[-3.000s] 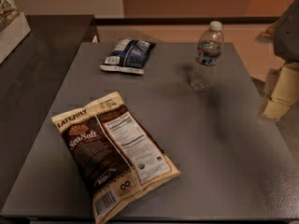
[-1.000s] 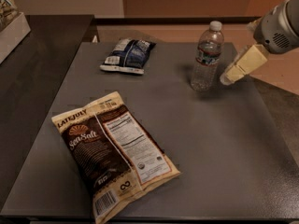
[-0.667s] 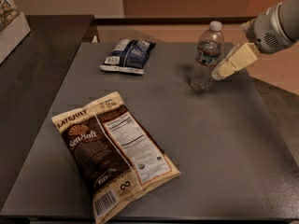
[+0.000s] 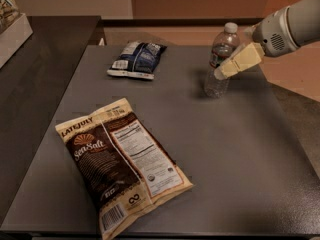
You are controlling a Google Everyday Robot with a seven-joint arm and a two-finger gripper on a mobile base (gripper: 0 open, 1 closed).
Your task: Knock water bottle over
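Hand (image 4: pixel 221 73) advanced since earlier, tip now touching water bottle (image 4: pixel 223 40) mid-body; spread or pressed together, cannot tell. Bottle, behind hand's tip, upright and unmoved on bench (image 4: pixel 240 149).

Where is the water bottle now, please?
In the camera view, the water bottle stands upright at the table's far right, beside the gripper, right of the blue snack bag.

A pale grey, rounded robot arm (image 4: pixel 292 24) is seen entering from the upper right edge of the view, slanted down toward the left. At its end a cream-coloured, wedge-shaped gripper (image 4: pixel 221 74) is held out, its tip pointed down and to the left
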